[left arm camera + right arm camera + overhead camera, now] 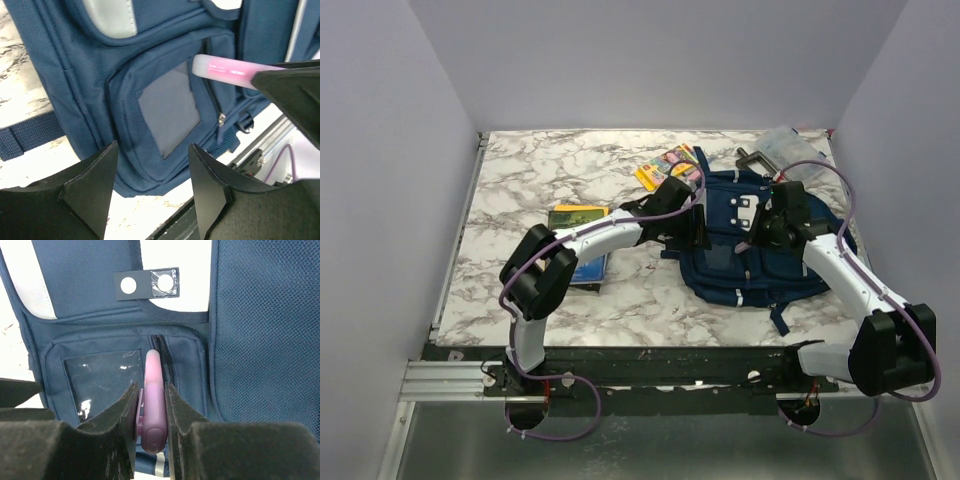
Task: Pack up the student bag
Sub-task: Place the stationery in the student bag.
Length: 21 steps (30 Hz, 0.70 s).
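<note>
Left gripper (152,155) hangs with jaws apart above the student bag (75,75); clear-windowed pocket (167,112) lies between its fingertips; pink tube (225,70) crosses the pocket's zip, far end covered by the right gripper (262,76); dark strap (30,137) rests on the marble table (15,95).

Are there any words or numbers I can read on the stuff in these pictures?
No text can be read.
Colourful packet: print too small.
Green and yellow book: cover print too small.
Pink pen: marks blurred.
Black tag on the backpack: only two round dots, no letters.
</note>
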### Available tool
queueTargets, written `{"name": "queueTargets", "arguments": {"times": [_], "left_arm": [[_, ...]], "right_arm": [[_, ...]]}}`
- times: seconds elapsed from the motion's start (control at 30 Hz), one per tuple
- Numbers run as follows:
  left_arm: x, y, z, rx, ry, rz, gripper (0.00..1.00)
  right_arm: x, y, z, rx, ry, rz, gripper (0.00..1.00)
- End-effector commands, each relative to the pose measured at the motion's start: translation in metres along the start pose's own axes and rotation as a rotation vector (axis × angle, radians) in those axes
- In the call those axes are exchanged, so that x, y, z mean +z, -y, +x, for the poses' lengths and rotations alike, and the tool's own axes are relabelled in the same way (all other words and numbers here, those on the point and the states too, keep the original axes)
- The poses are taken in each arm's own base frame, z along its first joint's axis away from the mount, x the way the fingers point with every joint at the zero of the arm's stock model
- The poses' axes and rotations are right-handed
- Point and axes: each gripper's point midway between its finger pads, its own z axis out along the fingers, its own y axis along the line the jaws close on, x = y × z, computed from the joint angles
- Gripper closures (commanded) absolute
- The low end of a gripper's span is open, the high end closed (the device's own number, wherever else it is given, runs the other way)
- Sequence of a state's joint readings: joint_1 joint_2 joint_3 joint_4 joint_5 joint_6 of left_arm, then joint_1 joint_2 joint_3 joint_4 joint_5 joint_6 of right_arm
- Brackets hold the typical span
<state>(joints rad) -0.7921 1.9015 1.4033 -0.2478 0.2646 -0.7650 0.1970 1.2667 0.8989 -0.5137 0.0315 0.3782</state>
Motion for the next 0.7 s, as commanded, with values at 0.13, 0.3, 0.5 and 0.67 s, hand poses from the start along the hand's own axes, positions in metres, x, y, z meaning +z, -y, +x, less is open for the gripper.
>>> {"name": "queueTargets", "arguments": {"times": [0.13, 0.3, 0.5, 0.67], "left_arm": [[0.023, -0.030, 0.022, 0.003, -0.128, -0.105, 0.44], [0.027, -0.037, 0.026, -0.021, -0.148, -0.119, 0.48], [0.024, -0.048, 0.028, -0.049, -0.150, -0.133, 0.50], [0.025, -0.054, 0.031, -0.072, -0.166, -0.126, 0.50]], "right_arm": [[-0.010, 0.022, 0.008, -0.094, -0.028, 0.175, 0.99], [-0.014, 0.020, 0.011, -0.135, -0.072, 0.252, 0.99], [-0.005, 0.018, 0.023, -0.157, -0.137, 0.259, 0.99], [0.005, 0.021, 0.033, -0.187, -0.188, 0.276, 0.99]]}}
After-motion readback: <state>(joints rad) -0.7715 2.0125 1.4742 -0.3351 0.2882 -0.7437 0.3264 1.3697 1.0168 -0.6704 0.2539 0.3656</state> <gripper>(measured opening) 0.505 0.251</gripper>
